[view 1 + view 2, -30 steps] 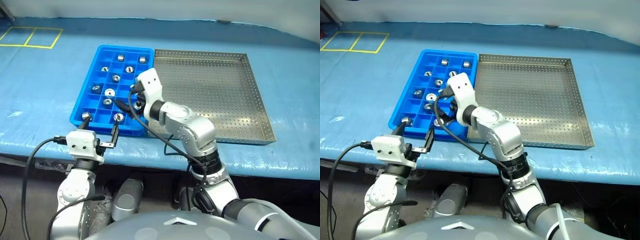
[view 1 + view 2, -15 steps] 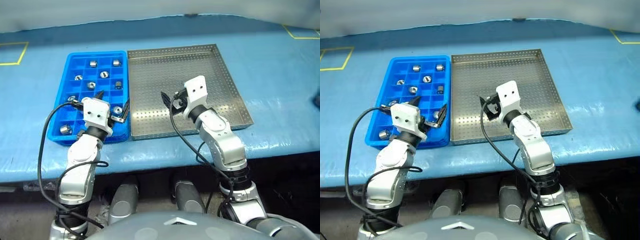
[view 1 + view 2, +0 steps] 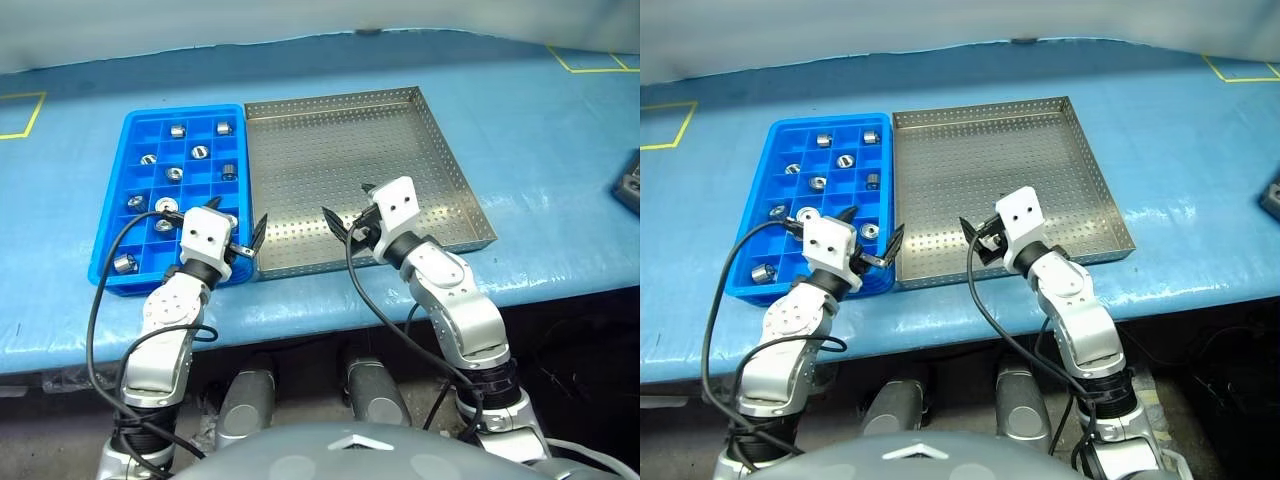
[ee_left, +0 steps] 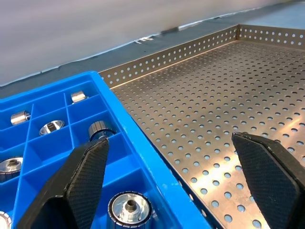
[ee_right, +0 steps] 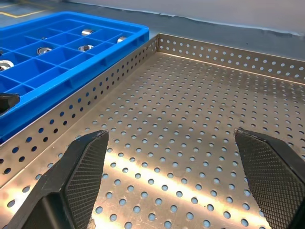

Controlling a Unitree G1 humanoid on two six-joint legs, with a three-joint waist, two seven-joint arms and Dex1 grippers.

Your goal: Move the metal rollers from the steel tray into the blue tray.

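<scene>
From the head camera: the blue tray [image 3: 140, 260] sits on the blue table [image 3: 560, 150], its long side touching the steel tray [image 3: 440, 150] to its right. The metal rollers [image 3: 172, 172] lie scattered through the blue tray's compartments, one to a cell (roughly ten of them), and the steel tray's perforated floor is bare. The left gripper [image 3: 222, 229] hangs over the near right corner of the blue tray, fingers spread wide and holding nothing. The right gripper [image 3: 347, 210] hovers over the near edge of the steel tray, also spread wide and empty, pointing toward the blue tray.

Left wrist view: the two black fingertips [image 4: 81, 183] stand far apart, one over the blue tray, the other over the steel tray, straddling the seam between them. A roller [image 4: 129, 210] sits in the compartment just beside the near fingertip, and more show in the cells beyond.

Right wrist view: the fingertips [image 5: 83, 164] are wide apart above the perforated steel floor, with the blue tray and several rollers visible past the steel rim.
</scene>
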